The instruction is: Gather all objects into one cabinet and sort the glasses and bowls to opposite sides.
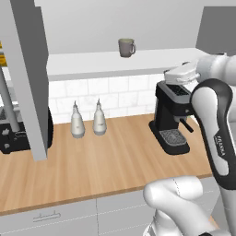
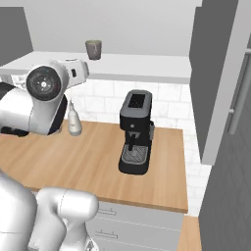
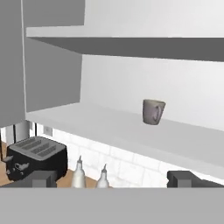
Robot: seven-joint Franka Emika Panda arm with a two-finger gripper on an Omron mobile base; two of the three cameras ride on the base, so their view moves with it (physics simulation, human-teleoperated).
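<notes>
A grey mug [image 1: 126, 47] [image 2: 93, 49] [image 3: 153, 111] stands upright on the thick white bottom board [image 1: 92, 65] [image 2: 142, 66] [image 3: 87, 124] of the open wall cabinet, its handle turned to the right in the left base view. My gripper [image 3: 113, 179] is open with nothing between its fingertips [image 3: 43, 178]. It hangs in front of the cabinet, below and short of the mug. The white hand [image 1: 182, 73] [image 2: 73, 71] sits at about board height. The beige and orange mugs and the black bowl are out of view.
A black coffee machine [image 1: 171, 117] [image 2: 135, 130] stands on the wooden counter [image 1: 106, 161] to the right of the hand. Two white bottles [image 1: 87, 120] [image 3: 89, 175] sit by the tiled wall, beside a black toaster [image 3: 37, 157]. Grey cabinet doors [image 1: 30, 78] [image 2: 215, 83] hang open at both sides.
</notes>
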